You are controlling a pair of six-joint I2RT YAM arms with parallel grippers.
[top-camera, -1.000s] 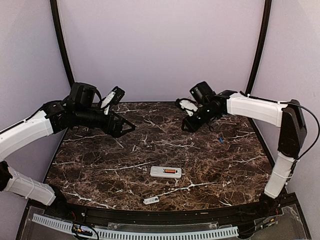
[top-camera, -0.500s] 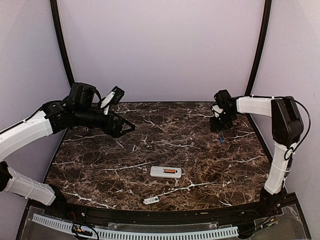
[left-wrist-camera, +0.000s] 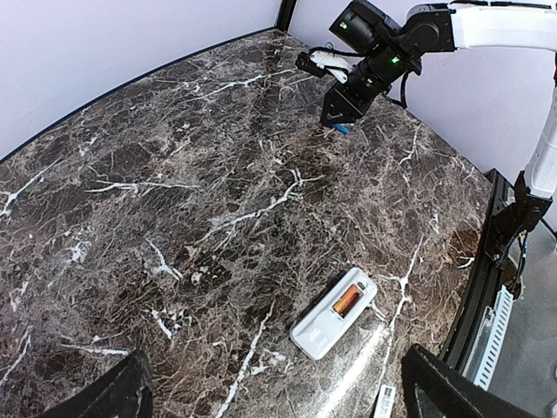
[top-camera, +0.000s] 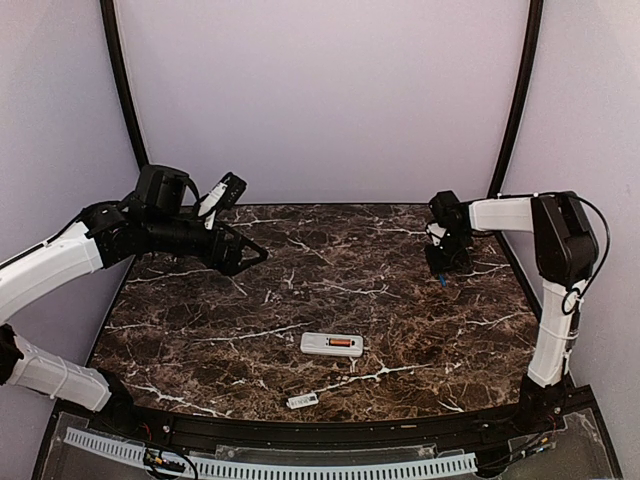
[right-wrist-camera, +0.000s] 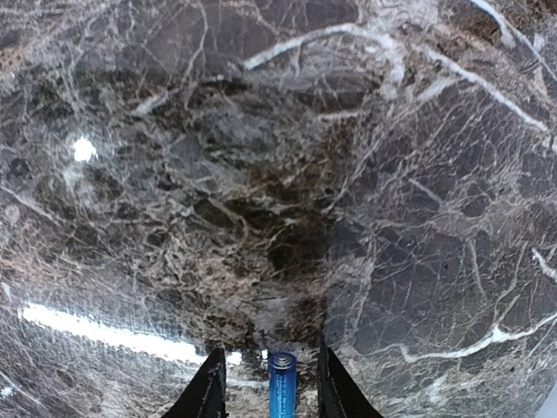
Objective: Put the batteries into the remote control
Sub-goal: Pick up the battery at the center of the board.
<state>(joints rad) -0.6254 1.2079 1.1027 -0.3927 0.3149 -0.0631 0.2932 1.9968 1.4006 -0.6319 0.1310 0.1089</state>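
The right gripper (top-camera: 438,266) stands near the far right corner of the table (top-camera: 200,330), jaws part-open astride the blue battery (right-wrist-camera: 281,380), seemingly without touching it. The left gripper (top-camera: 250,258) hangs wide open over the far left corner. The remote control (top-camera: 332,345) lies by the near edge, the orange-red battery (top-camera: 343,344) seated in it.

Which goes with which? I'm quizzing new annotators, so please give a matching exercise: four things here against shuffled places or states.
Column 1
1. blue battery
2. orange-red battery
3. battery cover
4. left hand

Column 2
A. seated in the remote control
B. open, above the far left of the table
C. on the table between the open jaws of the right hand
D. loose near the table's front edge

Pairs: 1-C, 2-A, 3-D, 4-B
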